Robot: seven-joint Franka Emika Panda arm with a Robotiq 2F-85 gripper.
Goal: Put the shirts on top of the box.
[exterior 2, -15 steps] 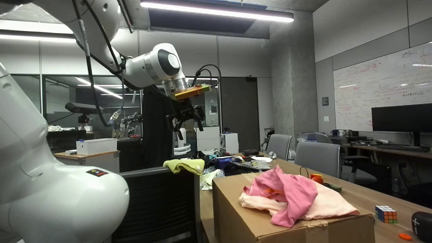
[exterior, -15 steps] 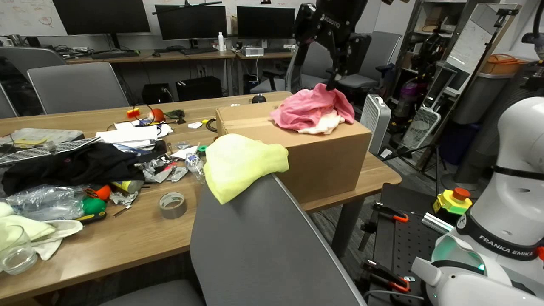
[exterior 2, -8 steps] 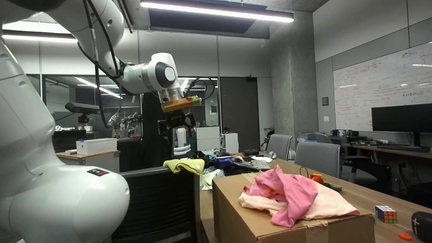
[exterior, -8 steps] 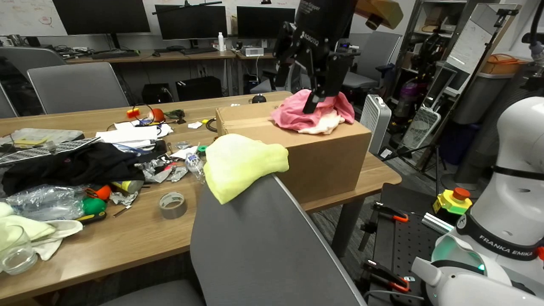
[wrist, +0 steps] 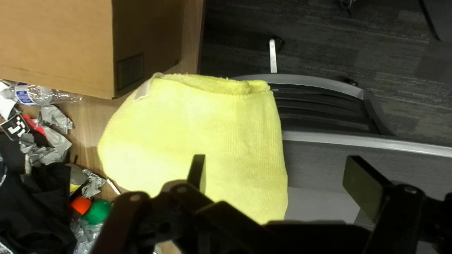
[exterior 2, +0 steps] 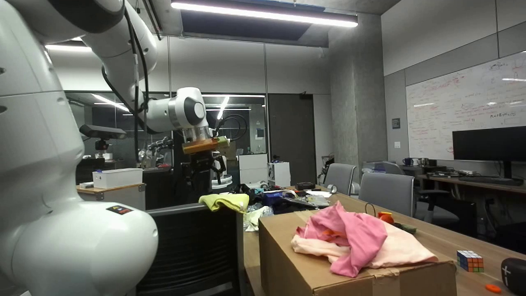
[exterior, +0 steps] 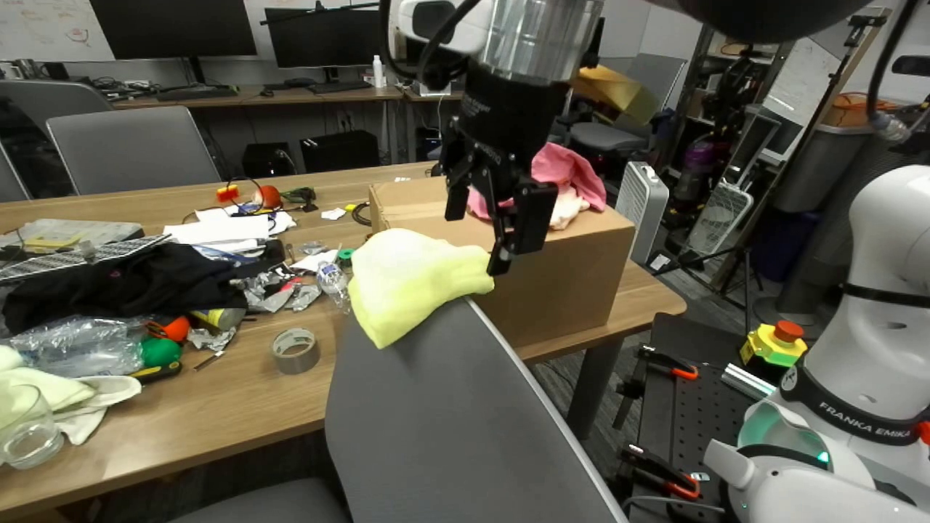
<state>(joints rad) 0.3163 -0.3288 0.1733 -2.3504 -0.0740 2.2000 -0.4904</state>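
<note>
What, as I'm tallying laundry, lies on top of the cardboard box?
A crumpled pink cloth partly covers a peach cloth on the cardboard box; an orange patch shows between folds. Whatever lies beneath them is hidden.

Crumpled pinkish shirts (exterior 2: 359, 240) top the box (exterior 2: 287, 261), a yellow cloth (exterior: 414, 283) draped nearby.

In an exterior view, see a roll of tape (exterior: 294, 351) on the worktop (exterior: 218, 407), right of a drinking glass (exterior: 30, 436); near right in an exterior view, a puzzle cube (exterior 2: 470, 261); far, in both exterior views, a whiteboard (exterior 2: 464, 102).
</note>
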